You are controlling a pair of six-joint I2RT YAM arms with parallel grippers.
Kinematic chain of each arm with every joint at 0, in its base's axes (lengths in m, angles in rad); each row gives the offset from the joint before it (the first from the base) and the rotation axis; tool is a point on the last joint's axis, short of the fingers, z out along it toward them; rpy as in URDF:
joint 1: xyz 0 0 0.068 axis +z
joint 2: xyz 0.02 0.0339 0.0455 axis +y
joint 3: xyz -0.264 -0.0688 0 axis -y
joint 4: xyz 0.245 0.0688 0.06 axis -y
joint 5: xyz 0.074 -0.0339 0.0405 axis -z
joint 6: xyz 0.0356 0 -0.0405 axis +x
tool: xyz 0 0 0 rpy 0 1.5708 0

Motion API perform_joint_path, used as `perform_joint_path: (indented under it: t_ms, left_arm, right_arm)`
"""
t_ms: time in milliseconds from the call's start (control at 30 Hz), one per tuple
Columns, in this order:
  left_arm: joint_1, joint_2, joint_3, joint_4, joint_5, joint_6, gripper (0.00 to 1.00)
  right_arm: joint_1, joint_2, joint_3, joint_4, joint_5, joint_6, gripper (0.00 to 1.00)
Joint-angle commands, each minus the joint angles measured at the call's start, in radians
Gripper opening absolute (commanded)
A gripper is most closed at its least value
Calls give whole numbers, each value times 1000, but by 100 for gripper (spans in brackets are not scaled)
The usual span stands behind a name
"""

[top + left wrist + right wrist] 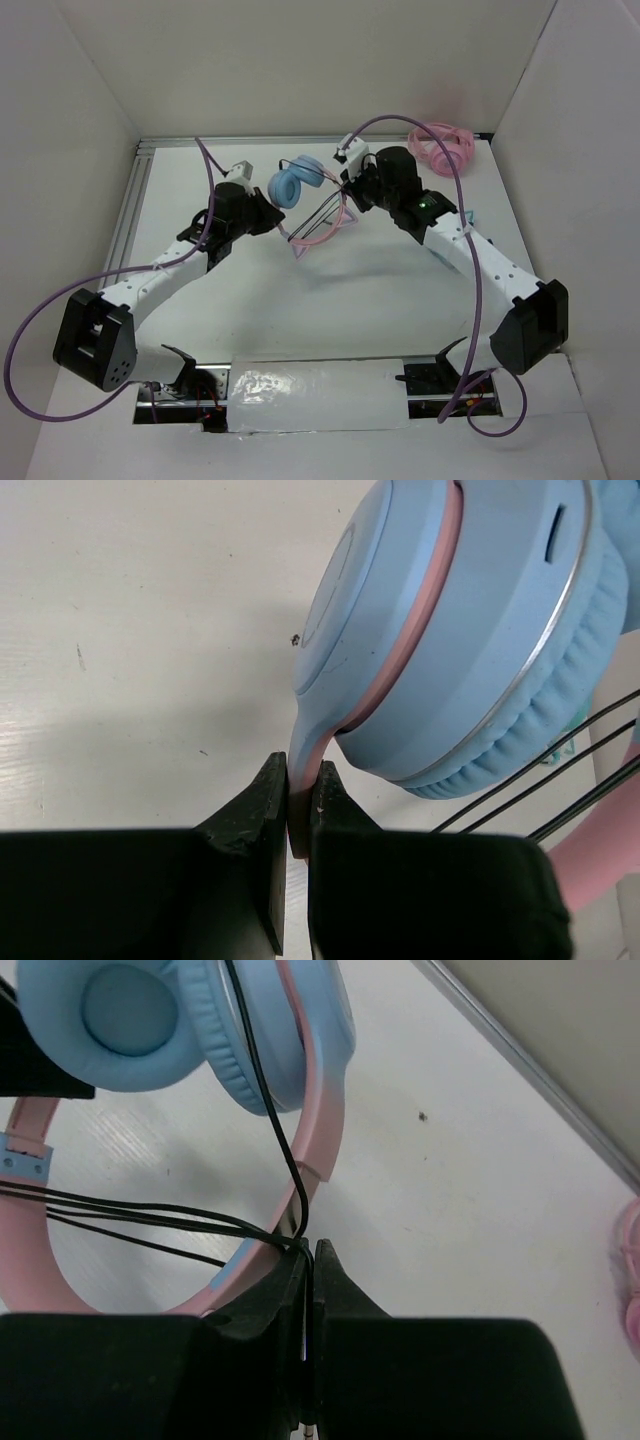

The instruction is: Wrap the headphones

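The headphones [298, 181] have light blue ear cups and a pink headband [335, 226]; they are held up between both arms at the table's back middle. My left gripper [298, 780] is shut on the pink-and-blue arm just below an ear cup [460, 630]. My right gripper [310, 1252] is shut on the thin black cable [262, 1080], which runs over the ear cups [180, 1020] and in several strands across the headband [30, 1260]. In the top view the left gripper [268, 216] is left of the cups and the right gripper [350, 185] is right of them.
All-pink headphones [441, 147] lie at the back right corner, behind my right arm. White walls enclose the table on three sides. A metal rail [135, 200] runs along the left edge.
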Motion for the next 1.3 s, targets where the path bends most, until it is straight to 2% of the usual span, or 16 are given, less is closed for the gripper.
perform_joint_path:
  t_ms: [0,200,300,400,667,900,933,1100,1267]
  left_arm:
    - [25,8,-33,-178,-1,143,0]
    - [54,20,-22,-159,48,160,0]
    - [93,38,-12,-159,60,186,0]
    - [136,55,-24,-130,97,219,0]
    - [261,141,-24,-135,216,311,0]
    - [309,170,-50,-192,165,315,0]
    - [315,175,-45,-240,160,298,0]
    - [333,183,-62,-279,149,273,0]
    - [337,192,-84,-298,105,264,0]
  right_arm:
    - [-75,-59,-26,300,322,66,1]
    - [-100,-31,-41,321,257,90,6]
    - [-135,24,-28,329,100,99,7]
    - [-144,120,26,312,-35,114,5]
    - [-121,360,178,285,-213,223,6]
    - [-8,553,319,171,-189,318,7]
    - [0,568,330,167,-172,335,7]
    - [3,677,438,113,-224,422,7]
    - [6,766,564,12,-273,415,9]
